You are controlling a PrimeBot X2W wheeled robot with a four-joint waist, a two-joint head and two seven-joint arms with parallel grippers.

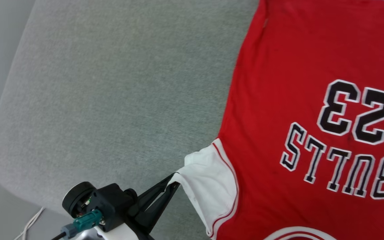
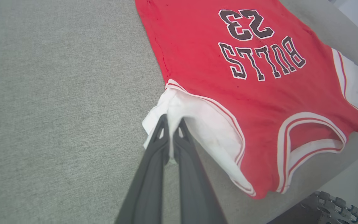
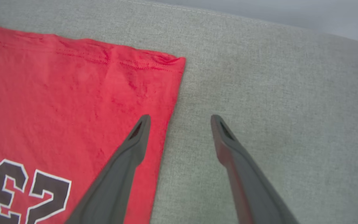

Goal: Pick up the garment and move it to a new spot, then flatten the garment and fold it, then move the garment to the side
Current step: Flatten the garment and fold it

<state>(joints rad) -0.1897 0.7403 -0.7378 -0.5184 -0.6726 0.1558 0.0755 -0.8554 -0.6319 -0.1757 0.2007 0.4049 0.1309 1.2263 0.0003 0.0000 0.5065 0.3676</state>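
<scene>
Head view — left hand [image 1: 174, 181] slants up-right, pinching the garment [image 1: 278, 100] by its sleeve.

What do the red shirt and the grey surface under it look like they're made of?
The shirt: soft matte knit, likely cotton or a blend; it wrinkles and drapes where the left claw pinches its white sleeve. The grey surface: matte woven upholstery-type cloth, fine weave showing.

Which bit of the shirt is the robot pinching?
On the grey fabric cushion lies a red jersey T-shirt with black letters. On its side toward the bare cushion sticks out a white short sleeve with red stripe trim. Unlike the other sleeve, its tip is pinched by the left gripper.
</scene>
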